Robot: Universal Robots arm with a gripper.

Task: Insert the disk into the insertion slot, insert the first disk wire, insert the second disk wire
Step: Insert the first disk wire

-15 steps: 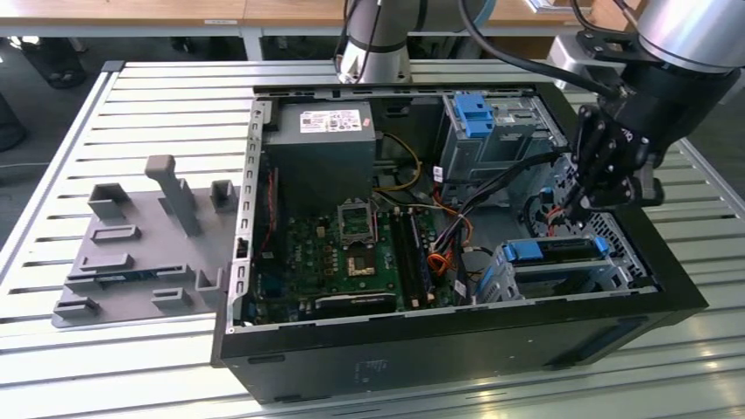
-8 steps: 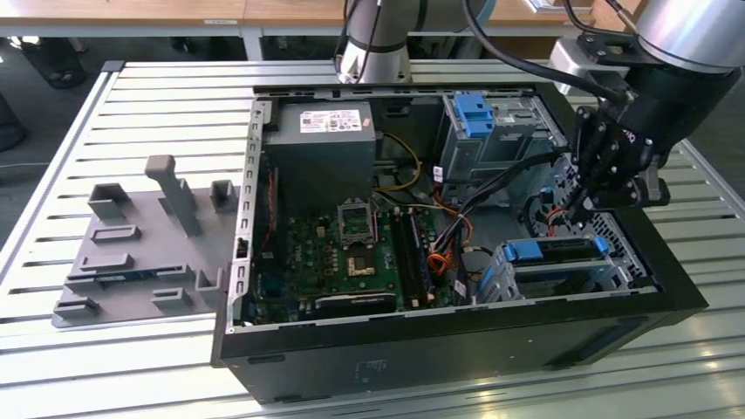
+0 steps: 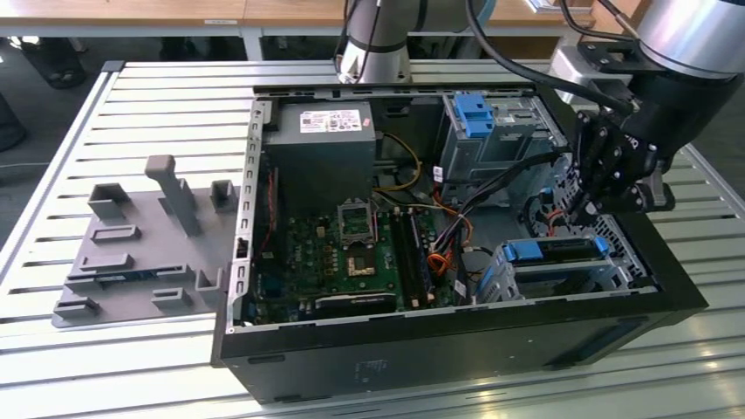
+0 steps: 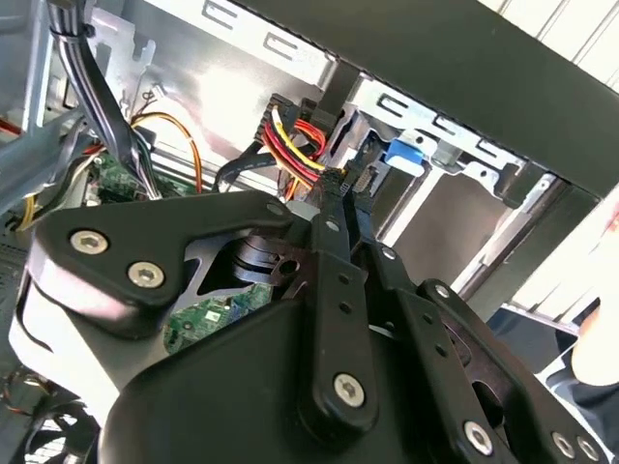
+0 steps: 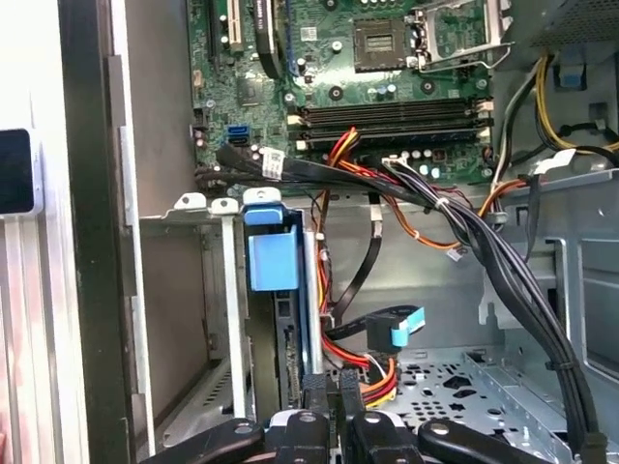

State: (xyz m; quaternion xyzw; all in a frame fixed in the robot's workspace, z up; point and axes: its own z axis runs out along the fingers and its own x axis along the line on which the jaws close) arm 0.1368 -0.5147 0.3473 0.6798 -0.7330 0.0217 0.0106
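The disk (image 3: pixel 557 250), framed by its blue carrier (image 5: pixel 274 256), sits inside the insertion slot (image 3: pixel 577 278), a low grey metal cage at the case's front right corner in the exterior view. My gripper (image 3: pixel 578 209) hangs just behind the cage, over the disk's rear end. In both wrist views the fingers (image 4: pixel 334 290) stand nearly together at the end of a red, yellow and black disk wire (image 4: pixel 298 145), and seem to pinch its connector. Its fingertips (image 5: pixel 314 387) are right beside the disk's edge. A black flat wire with a blue plug (image 5: pixel 398 329) lies loose nearby.
The open case holds a motherboard (image 3: pixel 349 253), a power supply (image 3: pixel 320 148) and a taller grey bay with a blue latch (image 3: pixel 477 113). A thick black cable bundle (image 5: pixel 503 261) crosses near my gripper. A grey fixture plate (image 3: pixel 146 244) lies on the slatted table at the exterior view's left.
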